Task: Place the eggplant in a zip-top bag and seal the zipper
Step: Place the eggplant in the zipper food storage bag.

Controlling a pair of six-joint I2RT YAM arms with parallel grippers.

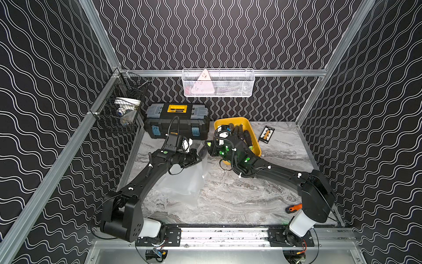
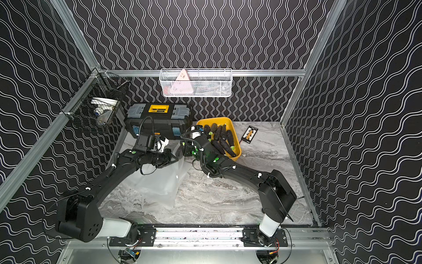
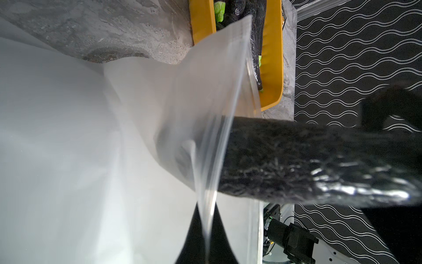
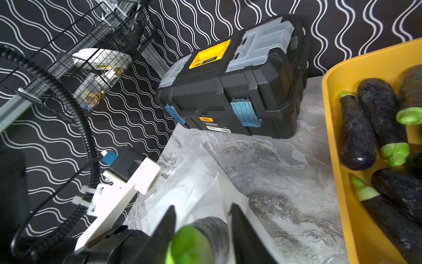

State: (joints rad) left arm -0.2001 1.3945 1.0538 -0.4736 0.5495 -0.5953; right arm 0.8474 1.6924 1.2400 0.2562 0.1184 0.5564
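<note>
A clear zip-top bag (image 1: 182,180) lies on the marble table, its mouth lifted toward the yellow tray. My left gripper (image 3: 205,212) is shut on one lip of the mouth and holds it up; in a top view it sits at the bag's far end (image 1: 190,157). A dark purple eggplant (image 3: 296,160) pokes endwise into the open mouth. My right gripper (image 4: 202,206) is shut on the eggplant (image 4: 205,237) near its green cap, just right of the bag's mouth (image 2: 186,148).
The yellow tray (image 1: 255,146) behind my right arm holds several more eggplants (image 2: 221,139). A black toolbox (image 1: 177,123) stands at the back left, to the right of a black wire basket (image 1: 118,112). A small black card (image 1: 266,134) and an orange-handled tool (image 1: 294,208) lie on the right.
</note>
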